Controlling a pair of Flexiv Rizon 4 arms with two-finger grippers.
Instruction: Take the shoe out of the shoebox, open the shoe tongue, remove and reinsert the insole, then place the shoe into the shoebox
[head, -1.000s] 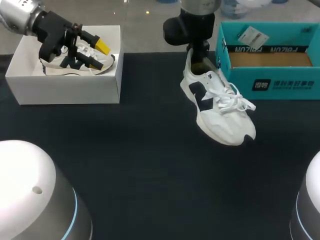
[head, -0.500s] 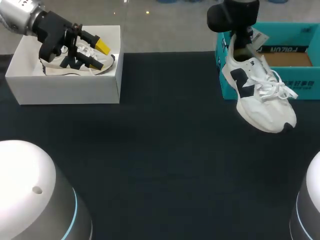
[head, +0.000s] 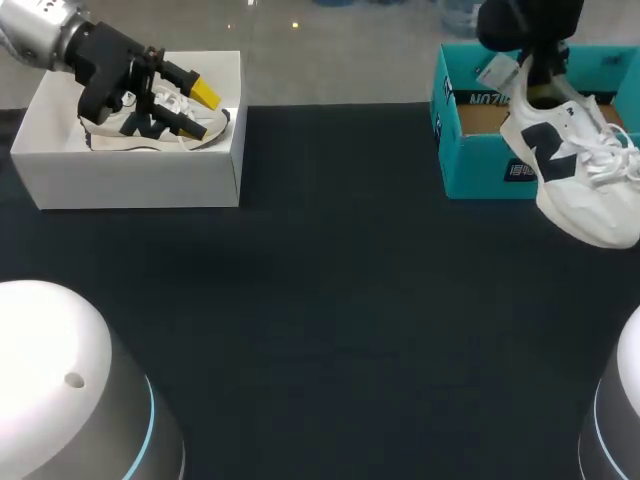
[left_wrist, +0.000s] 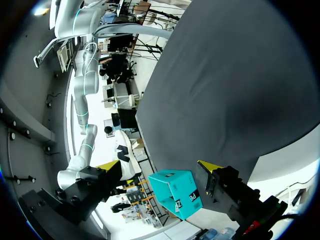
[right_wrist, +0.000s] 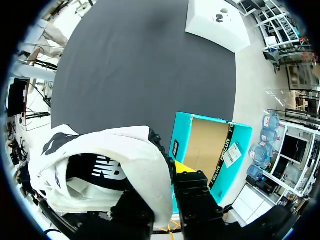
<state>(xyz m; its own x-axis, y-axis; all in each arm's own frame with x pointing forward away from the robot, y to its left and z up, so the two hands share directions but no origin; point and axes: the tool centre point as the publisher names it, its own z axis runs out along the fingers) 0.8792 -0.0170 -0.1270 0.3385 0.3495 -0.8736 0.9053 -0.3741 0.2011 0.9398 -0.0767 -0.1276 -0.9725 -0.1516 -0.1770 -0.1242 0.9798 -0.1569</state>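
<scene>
A white sneaker with dark navy patches (head: 578, 180) hangs tilted, toe down, in front of the open teal shoebox (head: 478, 150) at the back right. My right gripper (head: 545, 82) is shut on the sneaker's heel collar. In the right wrist view the sneaker (right_wrist: 100, 165) fills the space around that gripper (right_wrist: 167, 196), with the teal shoebox (right_wrist: 202, 145) and its brown floor just ahead. My left gripper (head: 198, 108) hovers open over a white box (head: 130, 175) at the back left. In the left wrist view its yellow-tipped fingers (left_wrist: 210, 166) stand wide apart and hold nothing.
A second white and navy sneaker (head: 150, 125) lies inside the white box, under my left gripper. A paper tag (head: 497, 70) hangs on the teal shoebox's rear wall. The dark tabletop (head: 330, 300) stretches between the two boxes.
My right arm has carried the sneaker to the right, from the table's middle to just in front of the teal shoebox. The left arm has not moved.
</scene>
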